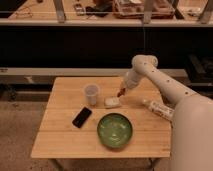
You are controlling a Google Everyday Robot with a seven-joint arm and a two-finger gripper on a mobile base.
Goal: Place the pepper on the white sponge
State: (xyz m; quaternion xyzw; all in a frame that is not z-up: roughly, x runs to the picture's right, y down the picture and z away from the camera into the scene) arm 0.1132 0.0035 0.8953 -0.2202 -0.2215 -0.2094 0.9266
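Near white sponge (112, 102), gripper (122, 91) pinches pepper (120, 94); should centre pepper over it, lower, then release gently.

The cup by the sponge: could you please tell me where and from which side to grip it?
Probably its rim, from straight above: the cup stands upright with its mouth open, and the sponge and phone sit close beside it, crowding a sideways approach. The gripper hangs just over the sponge's right end.

Blurred pepper (119, 94) merges with hand (122, 91) by white sponge (112, 102).
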